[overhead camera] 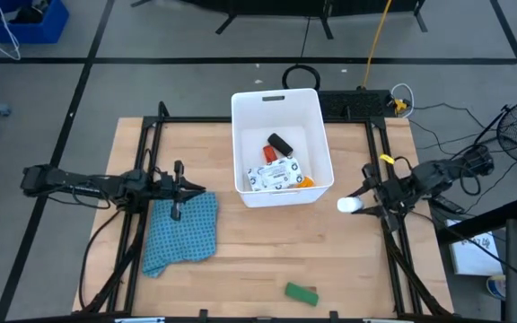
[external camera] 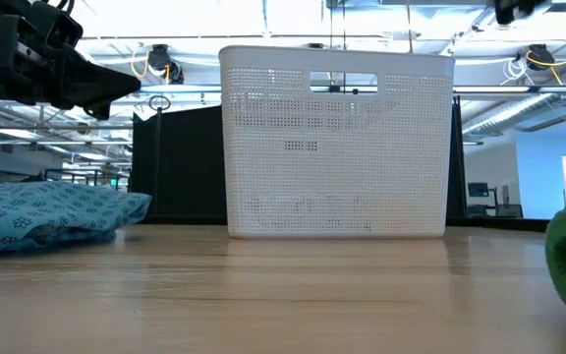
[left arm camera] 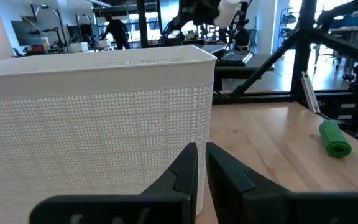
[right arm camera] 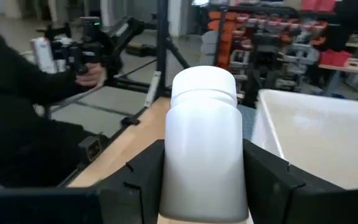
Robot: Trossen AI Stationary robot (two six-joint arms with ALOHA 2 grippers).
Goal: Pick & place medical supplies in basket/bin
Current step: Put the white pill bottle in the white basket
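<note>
The white tub (overhead camera: 281, 112) stands at the table's far middle. Inside it lie a black block (overhead camera: 279, 142), a white printed packet (overhead camera: 275, 172) and an orange piece (overhead camera: 306, 182). My right gripper (overhead camera: 359, 205), just right of the tub's near right corner, is shut on a small white cylinder (right arm camera: 204, 143). A green block (overhead camera: 301, 292) lies flat on the table near its front edge. My left gripper (overhead camera: 196, 190) hovers shut over the blue cloth (overhead camera: 182, 231), left of the tub. A red-orange item lies in the tub beside the black block. My right gripper pinches the white cylinder's body (right arm camera: 185, 174) between its two fingers (right arm camera: 145, 177), one on each side. The fingers come level from the table's right and lie along the cylinder. Its capped end (right arm camera: 204, 84) sticks out past the fingertips toward the table's left. The cylinder is lifted clear of the table.
The blue cloth lies crumpled on the table's left half, under my left gripper. Black frame rails (overhead camera: 146, 215) run along both sides of the table. A person's dark sleeve and hand (right arm camera: 92, 74) show beyond the table in the right wrist view. Bare wood (overhead camera: 267, 242) lies between tub and green block.
</note>
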